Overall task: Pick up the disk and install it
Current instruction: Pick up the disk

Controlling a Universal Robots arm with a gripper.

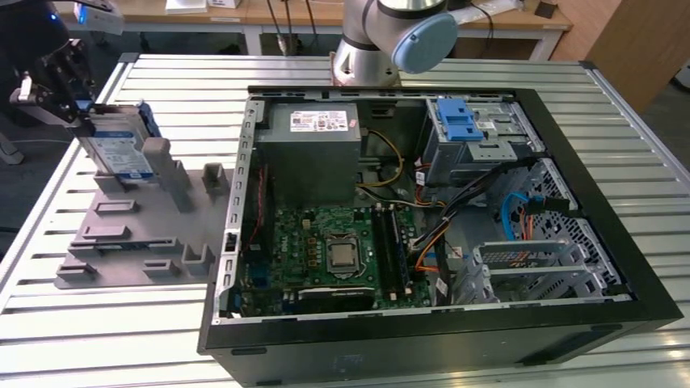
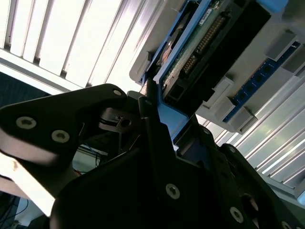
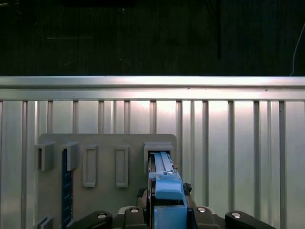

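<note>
Disk (image 1: 116, 149) is standing on edge at the exterior view's left, and we are seeing the claw (image 1: 77, 109) clenching it from above, over the grey holder (image 1: 129, 234) on the slatted counter (image 1: 108, 339). In the first wrist view we are looking along its blue rail (image 3: 164, 183), which is running between the black fingers (image 3: 131, 217) toward a grey bracket (image 3: 157, 150) of the holder. It is not yet lifted clear of that bracket. The open computer case (image 1: 431, 202) is lying well apart, toward the exterior view's right, with its blue-latched cage (image 1: 466, 129) in the far corner.
</note>
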